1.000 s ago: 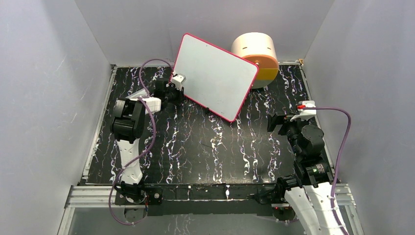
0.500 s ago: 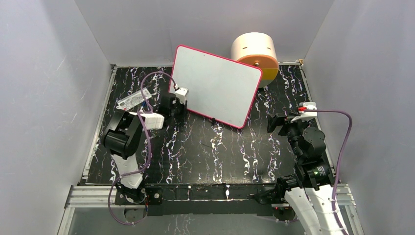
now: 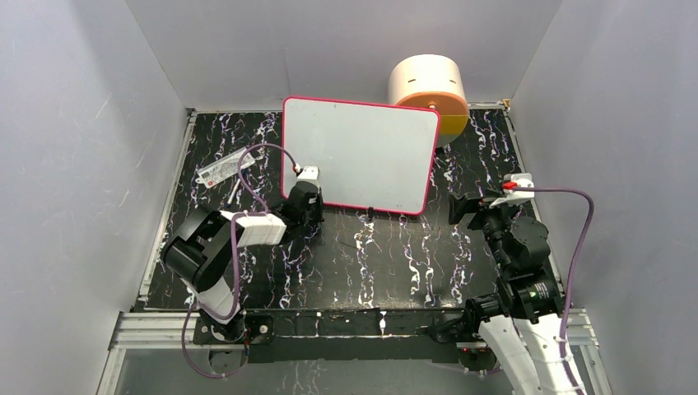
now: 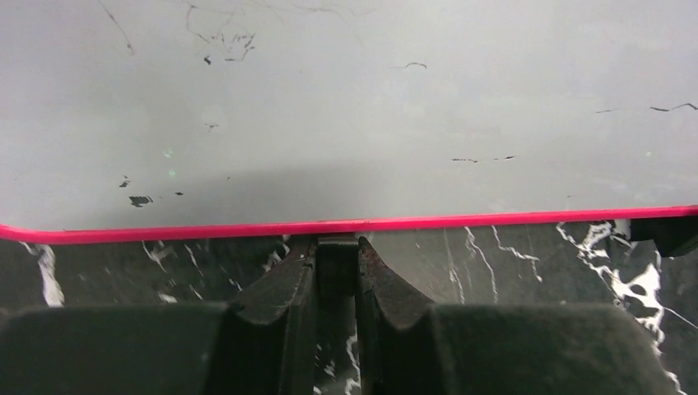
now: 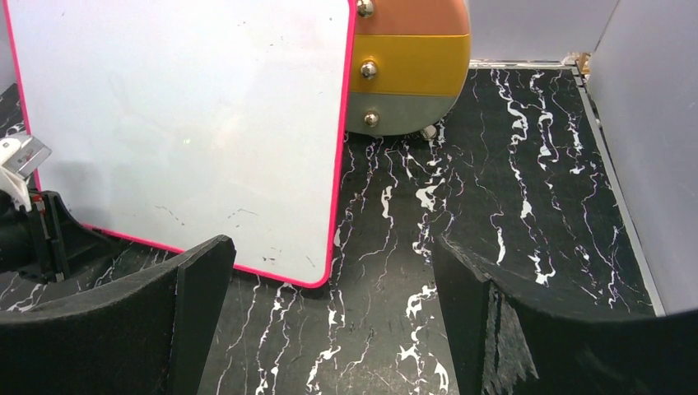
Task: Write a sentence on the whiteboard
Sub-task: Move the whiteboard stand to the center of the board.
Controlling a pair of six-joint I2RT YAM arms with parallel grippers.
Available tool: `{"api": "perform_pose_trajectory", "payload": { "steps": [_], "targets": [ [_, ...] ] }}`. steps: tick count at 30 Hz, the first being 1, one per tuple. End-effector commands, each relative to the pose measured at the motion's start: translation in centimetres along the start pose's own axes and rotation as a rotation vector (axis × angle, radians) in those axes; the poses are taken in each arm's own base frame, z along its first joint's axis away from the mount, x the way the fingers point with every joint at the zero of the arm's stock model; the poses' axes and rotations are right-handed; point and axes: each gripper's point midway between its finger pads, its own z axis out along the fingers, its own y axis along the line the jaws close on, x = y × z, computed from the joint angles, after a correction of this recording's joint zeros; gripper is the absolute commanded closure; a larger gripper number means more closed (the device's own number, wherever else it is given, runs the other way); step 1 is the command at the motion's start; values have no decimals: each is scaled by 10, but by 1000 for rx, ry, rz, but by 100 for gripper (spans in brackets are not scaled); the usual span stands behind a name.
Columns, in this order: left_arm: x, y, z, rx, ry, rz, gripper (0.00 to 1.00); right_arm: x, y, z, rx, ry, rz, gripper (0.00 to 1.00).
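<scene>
Left gripper [image 4: 337, 247]: jaws nearly together, pinching the near edge of the whiteboard [image 3: 362, 152]. The board is at the far middle of the worktop [image 3: 370, 263], with faint scuffs on its face. A cream-and-orange drum [image 3: 430, 86] stands behind its far right corner. Right gripper [image 5: 331, 247]: jaws spread wide, empty, near the worktop's right edge.

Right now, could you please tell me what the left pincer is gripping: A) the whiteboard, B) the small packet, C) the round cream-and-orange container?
A: the left pincer is closed at the pink-framed near edge of the whiteboard, while the packet lies apart from it on the table.
</scene>
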Motion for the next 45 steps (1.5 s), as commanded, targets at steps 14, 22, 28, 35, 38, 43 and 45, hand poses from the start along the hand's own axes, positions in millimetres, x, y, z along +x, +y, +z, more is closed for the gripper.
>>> {"api": "perform_pose_trajectory", "payload": {
  "steps": [14, 22, 28, 35, 38, 43, 45],
  "targets": [
    [51, -37, -41, -163, 63, -317, 100, -24, 7, -6, -29, -95, 12, 1],
    [69, -54, -46, -226, 60, -339, 100, -25, 8, -8, -30, -101, 13, 1],
    [75, -66, -55, -230, 54, -345, 100, -25, 9, -8, -37, -103, 13, 1],
    [82, -71, -63, -247, 66, -337, 72, -25, 10, -8, -41, -102, 13, 1],
    [77, -72, -65, -249, 57, -338, 59, -25, 10, -8, -39, -103, 13, 1],
    [56, -75, -77, -251, 25, -336, 41, -26, 9, -9, -33, -107, 12, 1],
    [48, -75, -83, -247, 17, -323, 36, -25, 9, -8, -33, -103, 10, 1]
  ]
}}
